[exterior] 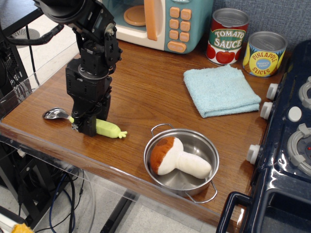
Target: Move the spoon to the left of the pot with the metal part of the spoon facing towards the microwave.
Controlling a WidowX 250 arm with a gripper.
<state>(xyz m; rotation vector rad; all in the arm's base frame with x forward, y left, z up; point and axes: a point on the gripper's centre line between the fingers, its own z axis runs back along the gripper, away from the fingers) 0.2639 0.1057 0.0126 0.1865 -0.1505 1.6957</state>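
The spoon (109, 129) lies on the wooden counter, left of the pot (200, 147). Its lime-green handle points right, nubby end toward the pot. Its shiny metal bowl (56, 114) points left, near the counter's left edge, not toward the microwave (175, 22) at the back. My black gripper (88, 124) stands upright over the middle of the spoon, its fingers down around the handle at counter level. I cannot tell whether the fingers still clamp it. The pot holds a plush mushroom (177, 158).
A light-blue folded cloth (221, 91) lies at the right. A tomato sauce can (227, 36) and a pineapple slices can (264, 54) stand at the back right. A dark toy stove (291, 141) borders the right side. The counter's front edge is just below the spoon.
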